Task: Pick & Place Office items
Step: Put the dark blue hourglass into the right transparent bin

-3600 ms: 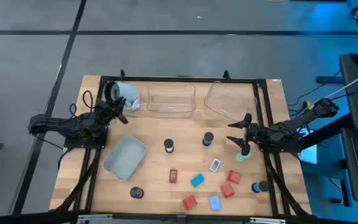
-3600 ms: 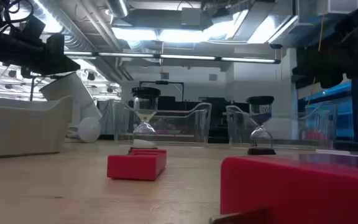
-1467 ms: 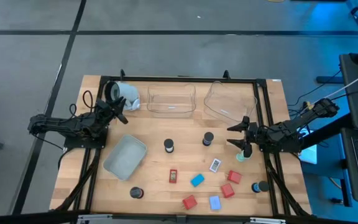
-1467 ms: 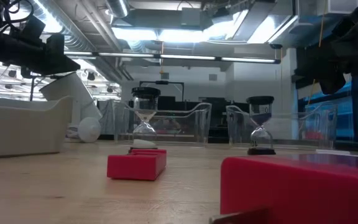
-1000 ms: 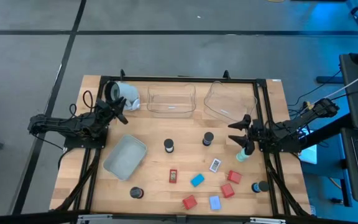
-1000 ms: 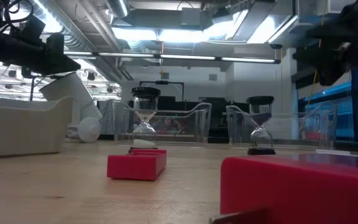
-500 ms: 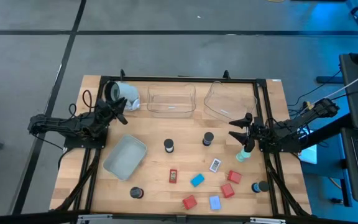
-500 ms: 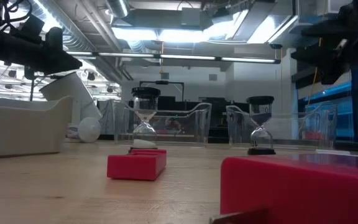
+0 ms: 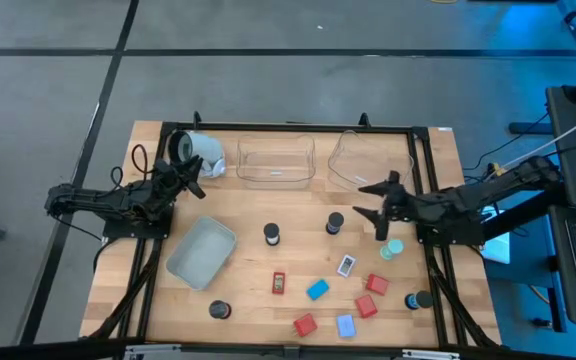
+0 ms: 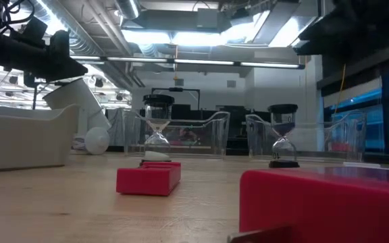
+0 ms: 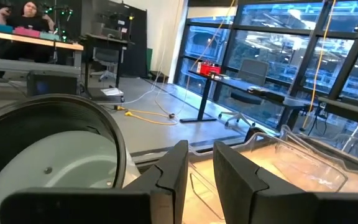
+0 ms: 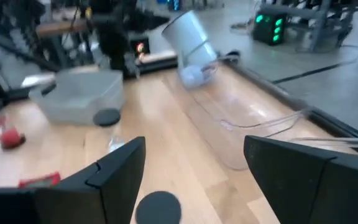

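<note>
Wooden table (image 9: 248,290): small red, blue blocks, black-capped hourglasses scattered. Right gripper (image 9: 369,212) spread wide, empty; left gripper (image 9: 194,180) nearly closed.

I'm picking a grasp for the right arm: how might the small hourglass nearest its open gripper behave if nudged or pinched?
The hourglass stands upright, tall for its small dark base, so a side nudge would probably tip it, and it might then roll. Its narrow clear waist looks like glass or plastic, possibly fragile; pinching the dark caps seems safer. The right gripper hangs open beside it, seemingly wide enough.
</note>
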You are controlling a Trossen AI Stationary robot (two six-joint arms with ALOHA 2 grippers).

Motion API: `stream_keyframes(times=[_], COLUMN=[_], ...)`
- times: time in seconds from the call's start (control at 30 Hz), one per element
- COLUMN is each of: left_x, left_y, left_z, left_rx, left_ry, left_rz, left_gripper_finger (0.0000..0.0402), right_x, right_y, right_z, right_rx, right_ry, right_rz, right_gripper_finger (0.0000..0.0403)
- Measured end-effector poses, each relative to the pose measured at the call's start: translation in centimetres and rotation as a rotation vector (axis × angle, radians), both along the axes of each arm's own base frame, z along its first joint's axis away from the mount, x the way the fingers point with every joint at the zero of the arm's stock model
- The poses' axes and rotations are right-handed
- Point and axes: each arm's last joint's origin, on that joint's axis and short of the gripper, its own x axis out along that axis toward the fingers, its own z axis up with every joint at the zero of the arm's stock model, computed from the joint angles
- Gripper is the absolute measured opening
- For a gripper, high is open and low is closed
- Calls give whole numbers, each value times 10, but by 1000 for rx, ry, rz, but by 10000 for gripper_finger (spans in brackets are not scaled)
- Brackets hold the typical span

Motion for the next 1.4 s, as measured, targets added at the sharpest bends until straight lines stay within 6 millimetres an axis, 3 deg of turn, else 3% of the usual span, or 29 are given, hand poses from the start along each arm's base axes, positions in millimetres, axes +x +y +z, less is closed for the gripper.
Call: stream_keyframes(times=[0.13, 0.3, 0.5, 0.63, 0.83, 1.17, 1.4], left_x=[0, 0, 0, -1, -1, -1, -1], left_y=[0, 0, 0, 1, 1, 1, 1], left_z=[-1, -1, -1, -1, -1, -1, -1], left_rx=[1, 2, 1, -1, -1, 3, 3], left_ry=[10, 17, 17, 18, 19, 26, 26], left_rz=[0, -7, -2, 44, 51, 52, 52], left_gripper_finger=[73, 73, 73, 73, 73, 73, 73], right_x=[20, 38, 50, 57, 63, 77, 80], right_y=[5, 4, 0, 2, 0, -15, -16], right_z=[2, 1, -20, -32, -42, -66, -70], right_rx=[19, 54, 131, 40, -89, -62, -50], right_ry=[79, 163, 332, 416, 484, 582, 579], right_rz=[144, 151, 192, 273, 298, 223, 216], right_gripper_finger=[277, 300, 358, 379, 382, 382, 382])
